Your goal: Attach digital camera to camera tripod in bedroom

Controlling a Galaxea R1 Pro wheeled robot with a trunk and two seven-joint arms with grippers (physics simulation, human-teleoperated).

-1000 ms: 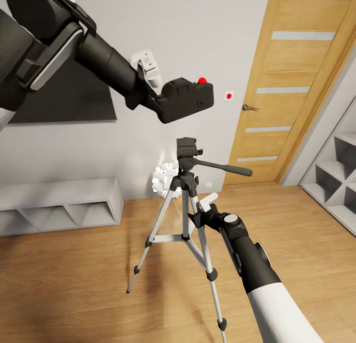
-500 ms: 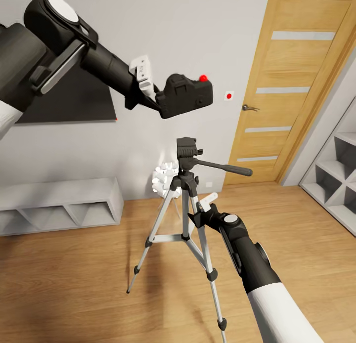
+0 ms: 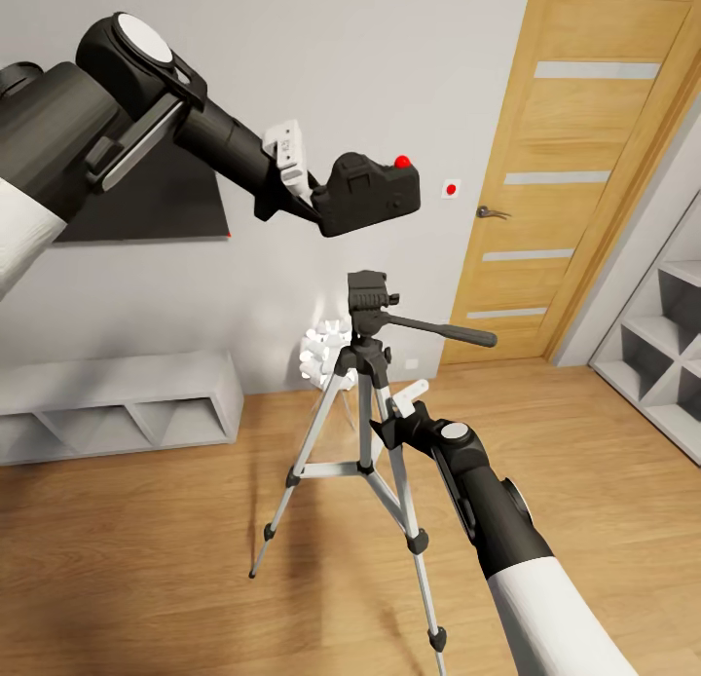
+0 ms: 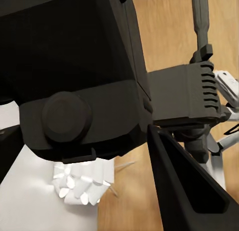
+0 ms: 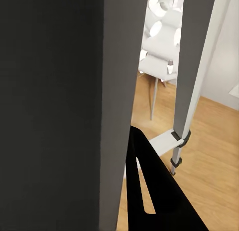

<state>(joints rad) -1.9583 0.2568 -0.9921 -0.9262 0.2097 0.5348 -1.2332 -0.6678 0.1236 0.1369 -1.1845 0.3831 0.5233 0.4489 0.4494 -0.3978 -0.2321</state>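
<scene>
The digital camera [image 3: 375,197], matte black with a red button on top, hangs in the air with my left gripper [image 3: 316,201] shut on its left side. It sits a short way above the dark grey head [image 3: 368,294] of the camera tripod [image 3: 362,432] and clear of it. In the left wrist view the digital camera [image 4: 74,91] looms close, with the tripod head [image 4: 184,96] and black pan handle [image 4: 200,16] past it. My right gripper [image 3: 387,421] is shut on the tripod just under its head. One dark finger [image 5: 154,191] lies beside a silver leg [image 5: 191,66].
A wooden door [image 3: 574,169] stands at the back right, with white cube shelves [image 3: 662,345] beside it. A low grey shelf unit [image 3: 117,403] runs along the left wall under a dark wall TV [image 3: 146,199]. A white ball-shaped lamp [image 3: 321,355] sits behind the tripod.
My left arm's elbow and forearm have dropped lower and swung right, and the wrist has turned. The camera has stayed almost in place above the tripod head. The right arm and tripod are unmoved.
</scene>
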